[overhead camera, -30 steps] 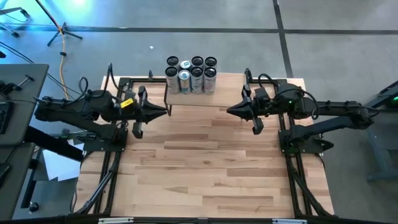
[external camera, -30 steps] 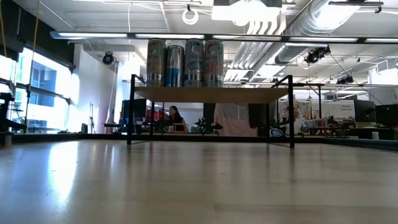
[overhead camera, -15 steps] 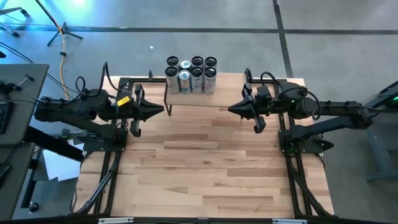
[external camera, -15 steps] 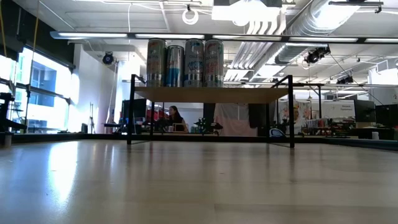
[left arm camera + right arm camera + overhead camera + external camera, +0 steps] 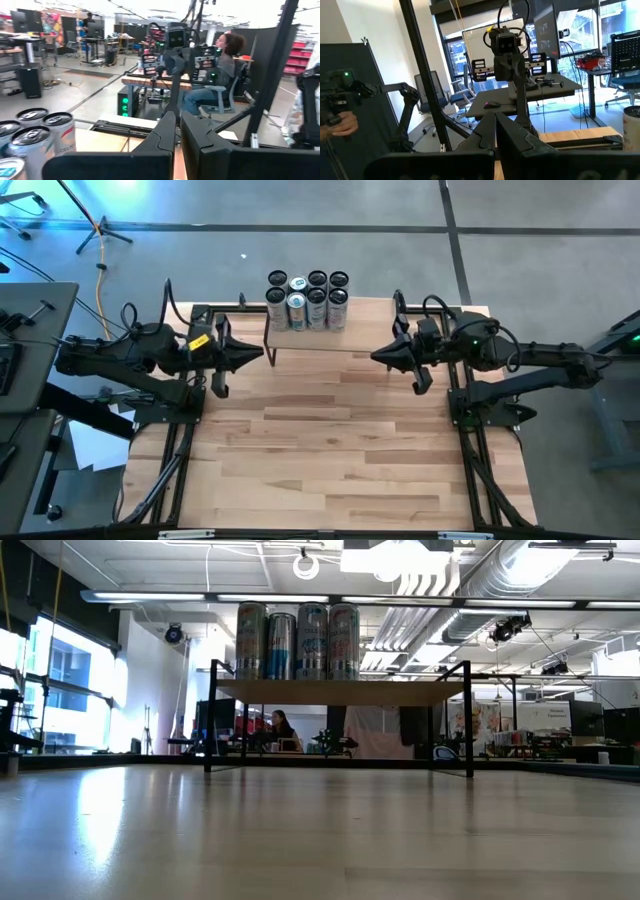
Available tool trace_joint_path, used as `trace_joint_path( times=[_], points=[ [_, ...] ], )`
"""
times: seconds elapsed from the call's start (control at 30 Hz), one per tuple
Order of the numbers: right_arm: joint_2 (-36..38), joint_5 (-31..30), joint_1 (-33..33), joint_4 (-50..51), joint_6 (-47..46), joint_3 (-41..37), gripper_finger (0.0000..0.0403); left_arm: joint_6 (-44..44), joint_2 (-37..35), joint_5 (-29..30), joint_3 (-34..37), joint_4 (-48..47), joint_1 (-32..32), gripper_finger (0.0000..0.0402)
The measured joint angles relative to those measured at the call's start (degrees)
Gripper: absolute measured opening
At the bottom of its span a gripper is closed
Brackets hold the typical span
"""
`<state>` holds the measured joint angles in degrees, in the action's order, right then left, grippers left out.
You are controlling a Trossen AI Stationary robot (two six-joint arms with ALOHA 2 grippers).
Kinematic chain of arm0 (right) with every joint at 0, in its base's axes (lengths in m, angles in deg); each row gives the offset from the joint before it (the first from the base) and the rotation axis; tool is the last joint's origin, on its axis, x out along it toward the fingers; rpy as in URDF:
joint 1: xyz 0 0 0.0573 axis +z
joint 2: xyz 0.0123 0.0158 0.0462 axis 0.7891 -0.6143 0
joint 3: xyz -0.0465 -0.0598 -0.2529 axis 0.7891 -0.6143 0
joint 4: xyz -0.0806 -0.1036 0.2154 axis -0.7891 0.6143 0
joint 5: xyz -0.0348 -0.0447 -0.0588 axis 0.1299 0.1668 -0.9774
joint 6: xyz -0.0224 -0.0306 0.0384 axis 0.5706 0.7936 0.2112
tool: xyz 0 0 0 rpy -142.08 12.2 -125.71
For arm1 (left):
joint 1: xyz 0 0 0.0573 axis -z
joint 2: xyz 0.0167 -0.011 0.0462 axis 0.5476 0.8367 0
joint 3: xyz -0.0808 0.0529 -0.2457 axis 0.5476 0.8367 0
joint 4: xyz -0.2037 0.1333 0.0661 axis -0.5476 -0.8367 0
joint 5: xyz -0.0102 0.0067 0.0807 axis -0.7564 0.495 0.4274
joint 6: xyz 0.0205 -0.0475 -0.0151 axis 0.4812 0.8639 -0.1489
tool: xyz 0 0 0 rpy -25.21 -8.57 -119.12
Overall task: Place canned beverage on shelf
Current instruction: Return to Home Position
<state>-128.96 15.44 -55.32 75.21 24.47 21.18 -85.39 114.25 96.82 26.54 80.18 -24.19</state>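
Observation:
Several canned beverages (image 5: 307,299) stand upright in two rows on the shelf (image 5: 312,332), a small light-wood board on black legs at the table's far middle. The low view shows them in a row (image 5: 297,640) on the board (image 5: 340,692). My left gripper (image 5: 262,356) hovers left of the shelf, level, pointing toward the table's right, shut and empty. My right gripper (image 5: 375,357) hovers right of the shelf, pointing left, shut and empty. Cans (image 5: 35,137) show beside my left gripper (image 5: 177,120) in the left wrist view. One can (image 5: 631,125) shows in the right wrist view beyond my right gripper (image 5: 495,120).
The wooden tabletop (image 5: 330,440) stretches bare from the shelf to the near edge. Black arm frames (image 5: 180,450) (image 5: 480,460) run along the table's left and right sides. A seated person (image 5: 222,70) and a hand (image 5: 340,122) show in the room beyond the table.

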Motion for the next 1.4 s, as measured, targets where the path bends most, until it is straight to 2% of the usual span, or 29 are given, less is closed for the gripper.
trace_joint_path(
  times=[0.1, 0.4, 0.57, 0.73, 0.8, 0.97, 1.07, 1.17, 1.4],
  points=[
    [1.08, 0.0, -0.44, 0.08, -0.01, 0.0, 0.0, 0.0, 0.0, 2.67, 0.0, 0.01, 0.0, 0.0],
    [7.22, -0.02, -0.52, 1.13, 0.58, 0.0, 0.0, -1.38, 0.02, 5.2, 0.0, 0.75, 0.0, 0.0],
    [11.86, -0.04, -0.52, 4.92, 1.45, 0.0, 0.0, -3.52, 0.65, 5.42, -0.04, 5.75, -0.09, 0.0005],
    [14.89, -0.04, -0.52, 8.35, 1.41, 0.0, 0.0, -4.14, 1.19, 5.31, -0.04, 5.56, -1.42, 0.0002],
    [15.45, -0.06, -0.52, 8.95, 0.86, 0.0, 0.0, -3.62, 1.35, 4.07, 0.02, 4.3, -2.74, 0.0001],
    [15.56, -0.17, -0.52, 11.26, 0.56, 0.02, 0.0, -3.47, 0.86, -4.56, 0.0, 2.81, -6.92, 0.0001],
    [15.49, -0.18, -0.52, 12.11, 0.54, 0.02, 0.0, -2.33, -0.06, -7.18, 0.02, -0.31, -9.05, 0.0],
    [15.54, -0.19, -0.52, 12.53, 1.0, 0.02, 0.0, -0.73, -1.69, -8.95, 3.38, 1.27, -10.17, 0.0],
    [15.56, -4.5, -0.52, 13.85, 1.45, 0.02, 0.0, 6.2, -7.45, -9.36, 18.2, 14.96, -10.54, 0.0]
  ],
)
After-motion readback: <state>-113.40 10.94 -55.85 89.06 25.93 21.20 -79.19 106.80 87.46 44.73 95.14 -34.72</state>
